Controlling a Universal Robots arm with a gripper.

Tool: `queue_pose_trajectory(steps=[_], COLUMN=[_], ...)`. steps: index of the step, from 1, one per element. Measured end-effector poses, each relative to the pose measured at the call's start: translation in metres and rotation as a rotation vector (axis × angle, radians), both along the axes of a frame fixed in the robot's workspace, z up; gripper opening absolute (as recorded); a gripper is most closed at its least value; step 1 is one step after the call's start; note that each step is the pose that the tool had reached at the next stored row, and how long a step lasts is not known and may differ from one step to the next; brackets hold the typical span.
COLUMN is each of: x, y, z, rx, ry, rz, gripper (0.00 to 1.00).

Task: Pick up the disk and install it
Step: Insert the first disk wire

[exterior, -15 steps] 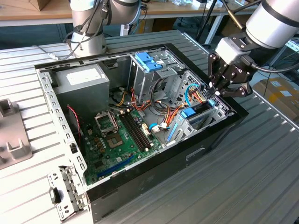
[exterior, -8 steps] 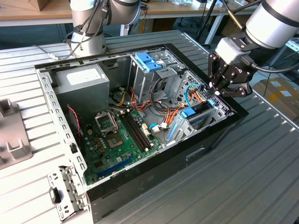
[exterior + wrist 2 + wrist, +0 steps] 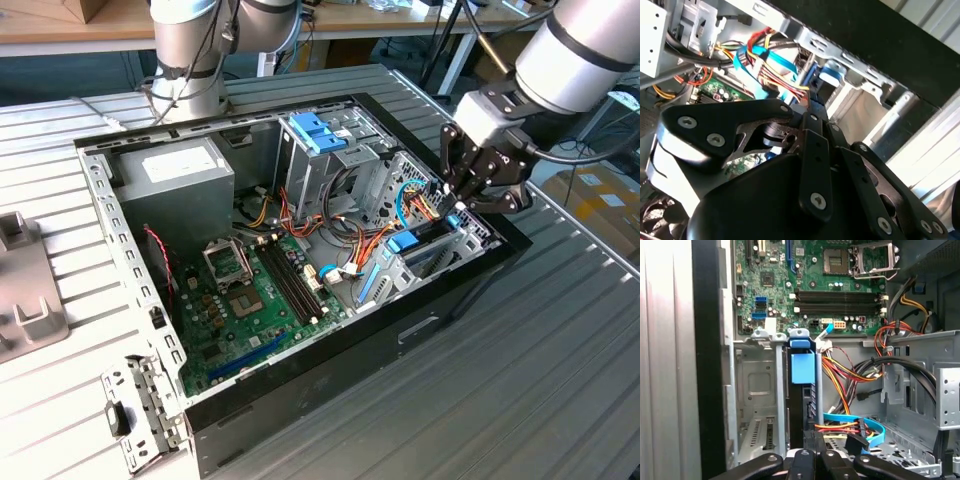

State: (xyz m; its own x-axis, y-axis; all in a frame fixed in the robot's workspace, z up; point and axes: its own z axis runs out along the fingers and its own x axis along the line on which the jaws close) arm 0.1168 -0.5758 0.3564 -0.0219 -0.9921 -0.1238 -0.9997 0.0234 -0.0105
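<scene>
The disk (image 3: 801,407) stands on edge in a metal bay (image 3: 756,405) at the corner of the open computer case (image 3: 380,330). It is a dark slab with a blue plastic piece (image 3: 802,367) at its far end. In the exterior view the disk (image 3: 428,250) sits low in the bay at that view's right. My gripper (image 3: 458,207) hangs right over its near end, fingers pressed together. In both wrist views the gripper (image 3: 814,456) (image 3: 810,102) is shut with its tips at the disk's upper edge. Whether they pinch it I cannot tell.
Orange, yellow and blue cables (image 3: 850,405) run right beside the bay. The green motherboard (image 3: 250,300), a grey power supply box (image 3: 180,175) and a metal cage with light-blue handles (image 3: 318,135) stand in the case. A second arm's base (image 3: 190,60) rises behind it.
</scene>
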Motion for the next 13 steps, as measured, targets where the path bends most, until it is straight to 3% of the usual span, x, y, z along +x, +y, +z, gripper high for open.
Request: queue_pose_trajectory(steps=[3, 9, 13], x=[0.0003, 0.0004, 0.0004], y=[0.0044, 0.0032, 0.0028], z=[-0.0023, -0.0050, -0.0109], rx=[0.0003, 0.0001, -0.0001], ry=[0.0001, 0.0001, 0.0002], rz=[0.000, 0.000, 0.000], gripper=[0.11, 0.11, 0.11])
